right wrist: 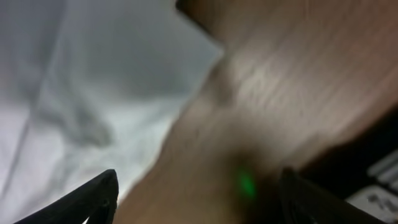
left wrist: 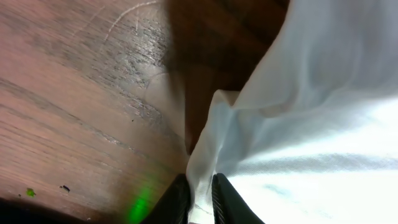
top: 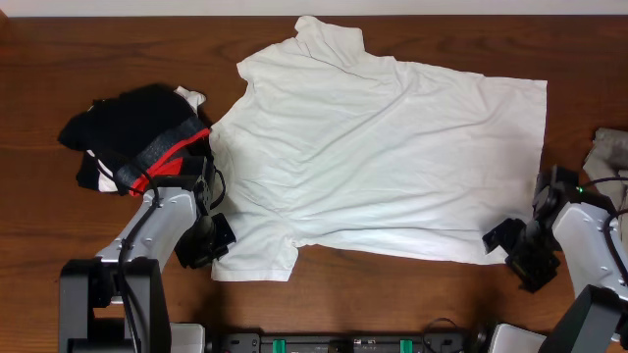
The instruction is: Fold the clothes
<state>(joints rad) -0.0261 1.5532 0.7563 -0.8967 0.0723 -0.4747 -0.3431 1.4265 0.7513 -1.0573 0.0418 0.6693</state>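
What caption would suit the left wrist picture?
Left gripper pinching an edge of the white T-shirt over the wooden table.

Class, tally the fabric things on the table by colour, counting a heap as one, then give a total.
White T-shirt: 1
Black heap of garments with a grey-and-red band: 1
Grey-beige cloth: 1
Total: 3

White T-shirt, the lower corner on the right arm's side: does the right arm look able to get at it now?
Probably yes. The right gripper has its jaws open just beside that corner of the white T-shirt, and only bare table lies between them.
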